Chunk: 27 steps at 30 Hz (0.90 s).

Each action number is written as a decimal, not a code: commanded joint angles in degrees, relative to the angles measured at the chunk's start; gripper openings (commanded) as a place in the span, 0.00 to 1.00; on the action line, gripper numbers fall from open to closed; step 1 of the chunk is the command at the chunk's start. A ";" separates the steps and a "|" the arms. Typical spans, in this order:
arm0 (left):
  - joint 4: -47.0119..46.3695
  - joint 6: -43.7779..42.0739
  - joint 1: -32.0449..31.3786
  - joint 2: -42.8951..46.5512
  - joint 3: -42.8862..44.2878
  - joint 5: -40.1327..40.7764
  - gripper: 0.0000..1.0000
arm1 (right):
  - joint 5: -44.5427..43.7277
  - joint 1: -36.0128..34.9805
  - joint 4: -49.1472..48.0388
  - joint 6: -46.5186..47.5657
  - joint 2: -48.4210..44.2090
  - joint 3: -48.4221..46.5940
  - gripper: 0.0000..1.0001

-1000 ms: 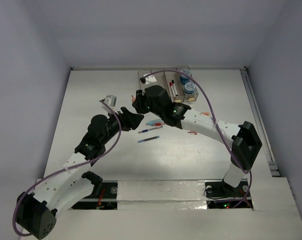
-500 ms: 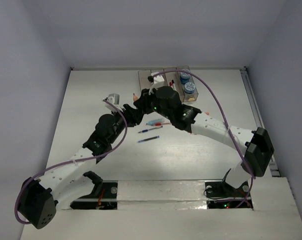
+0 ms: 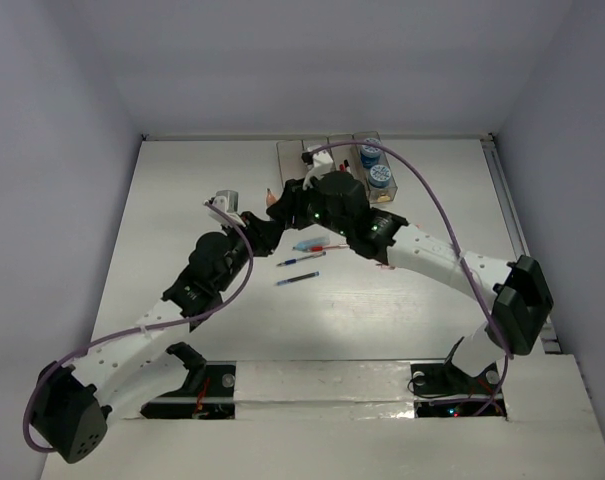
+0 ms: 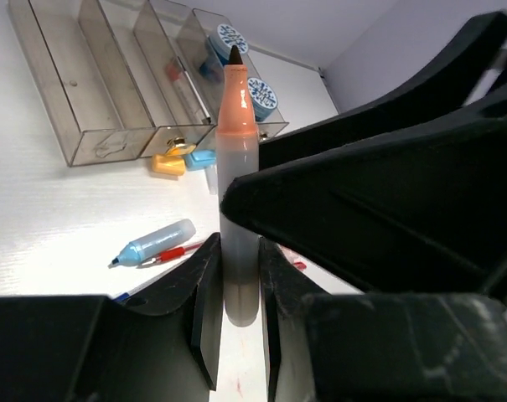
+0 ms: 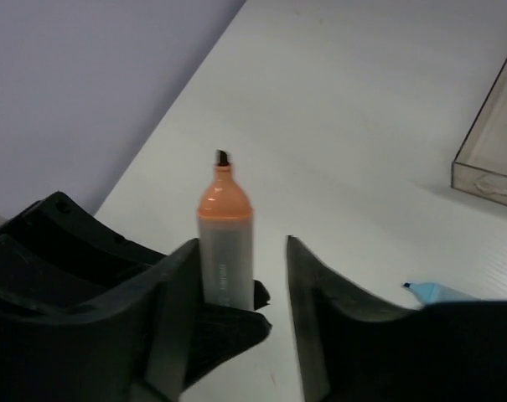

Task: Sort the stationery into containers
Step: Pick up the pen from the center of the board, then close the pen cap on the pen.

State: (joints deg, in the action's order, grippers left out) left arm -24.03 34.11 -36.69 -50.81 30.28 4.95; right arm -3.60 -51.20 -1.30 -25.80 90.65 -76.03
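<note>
White bench [image 4: 52, 226], we list: left tool [image 4: 239, 280] clamped on orange marker [image 4: 236, 167]; right tool [image 5: 240, 251] standing wide about the same marker; grey containers [image 4: 94, 92] farther back

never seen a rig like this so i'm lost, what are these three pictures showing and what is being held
Two robot arms are bolted to a white table. One picture looks down from above; the other two come from a small camera on each wrist. The left end effector is shut on an orange-tipped marker. The right end effector is open, with that same marker between its fingers. On the table lie a blue marker, thin pens and a row of clear bins, one holding two blue-white rolls.
</note>
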 commanded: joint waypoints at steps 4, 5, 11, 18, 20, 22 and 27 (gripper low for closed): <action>3.28 -2.11 0.12 7.47 1.00 -1.08 0.00 | 10.88 7.25 -0.81 -2.23 -9.95 6.76 0.79; 3.99 -2.20 0.12 8.17 1.18 -1.26 0.00 | 10.98 8.12 -0.55 -2.15 -11.53 7.55 0.80; 10.66 -2.55 0.12 12.57 4.60 -6.69 0.00 | 3.95 18.57 6.65 -3.11 -20.69 16.25 0.63; 19.89 -7.30 0.12 18.54 11.63 -8.38 0.00 | 1.05 34.65 7.10 -7.86 -22.71 31.01 0.44; 19.99 -8.18 0.12 19.34 11.55 -9.43 0.00 | -0.01 36.69 7.01 -8.21 -21.49 32.34 0.45; 19.03 -8.27 0.12 19.96 10.15 -9.87 0.00 | -0.79 38.54 7.01 -7.95 -20.35 33.22 0.48; 14.64 -5.90 0.12 20.48 6.37 -13.03 0.00 | -1.68 42.58 7.10 -9.70 -13.68 33.05 0.64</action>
State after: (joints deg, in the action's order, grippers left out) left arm -6.15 27.83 -36.64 -30.20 38.54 -4.89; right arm -3.90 -10.63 7.81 -33.61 74.17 -42.09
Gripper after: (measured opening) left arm 0.149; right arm 0.616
